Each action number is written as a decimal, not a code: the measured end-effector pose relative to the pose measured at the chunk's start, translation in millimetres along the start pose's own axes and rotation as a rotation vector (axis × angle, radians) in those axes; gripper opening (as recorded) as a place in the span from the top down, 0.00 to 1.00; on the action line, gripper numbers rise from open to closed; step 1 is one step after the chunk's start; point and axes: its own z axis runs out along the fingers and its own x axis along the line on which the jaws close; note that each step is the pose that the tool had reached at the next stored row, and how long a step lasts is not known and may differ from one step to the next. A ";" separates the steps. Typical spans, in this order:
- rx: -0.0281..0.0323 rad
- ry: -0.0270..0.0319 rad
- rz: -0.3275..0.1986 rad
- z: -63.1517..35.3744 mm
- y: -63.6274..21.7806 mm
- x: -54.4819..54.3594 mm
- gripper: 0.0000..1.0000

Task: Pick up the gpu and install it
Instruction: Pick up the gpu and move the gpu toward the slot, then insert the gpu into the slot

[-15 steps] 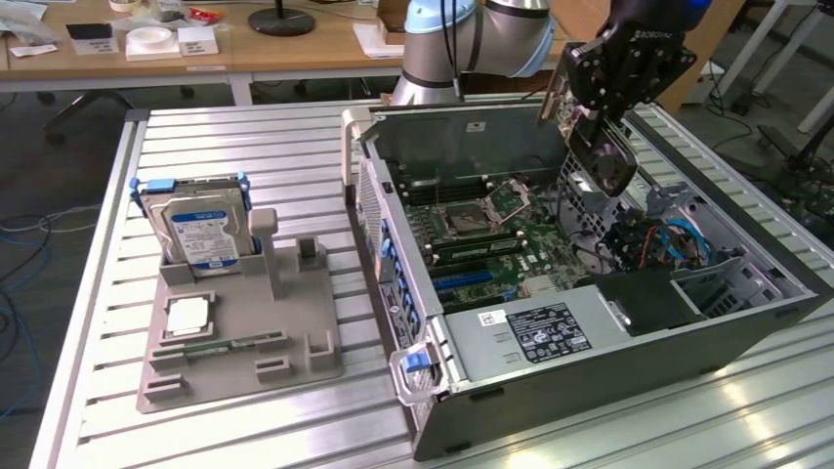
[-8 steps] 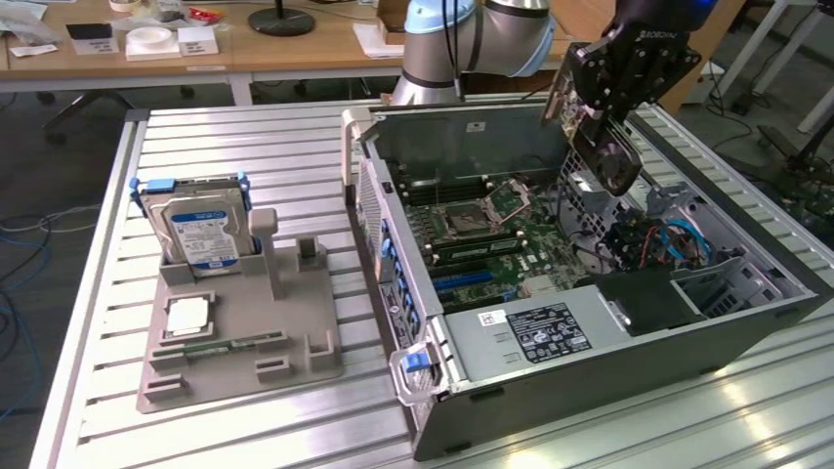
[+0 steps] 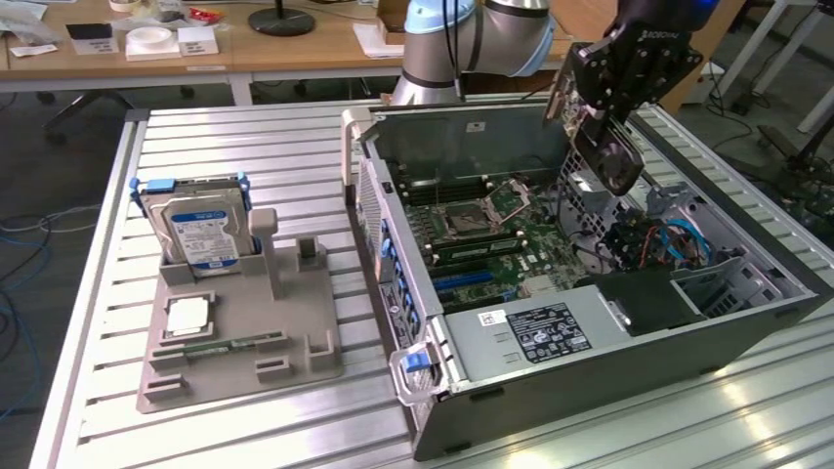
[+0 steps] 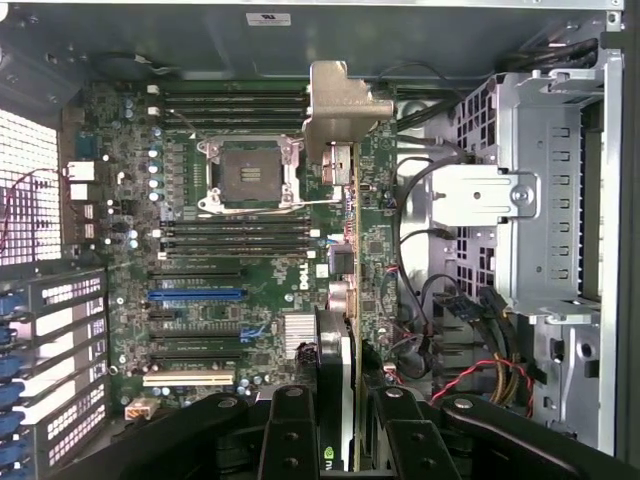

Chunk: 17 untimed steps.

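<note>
The gpu [image 3: 615, 156], a dark flat card, hangs tilted above the far right part of the open computer case [image 3: 587, 381] in the exterior view. My gripper [image 3: 604, 119] is shut on its upper end. In the wrist view the gpu [image 4: 346, 250] shows edge-on, its silver bracket [image 4: 340, 100] at the far end. The black fingers [image 4: 290, 430] of my gripper [image 4: 346, 425] clamp it from both sides. Below it lies the green motherboard [image 4: 200, 250] with a blue slot [image 4: 195, 295] and the processor socket [image 4: 248, 175]. The card is clear of the board.
On the exterior view's left, a grey holder [image 3: 234, 342] carries an upright silver hard drive [image 3: 195, 230] and a small green memory stick [image 3: 222, 344]. Inside the case are a metal drive cage [image 4: 530, 200], loose coloured cables [image 4: 485, 375] and a silver-grey power supply [image 3: 646, 298].
</note>
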 end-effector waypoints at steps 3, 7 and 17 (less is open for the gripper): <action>0.0000 0.0000 0.000 0.3 0.2 -6.7 0.73; 0.0001 0.0000 0.000 0.7 0.4 -14.7 0.73; 0.0001 0.0000 0.000 0.7 0.4 -14.9 0.73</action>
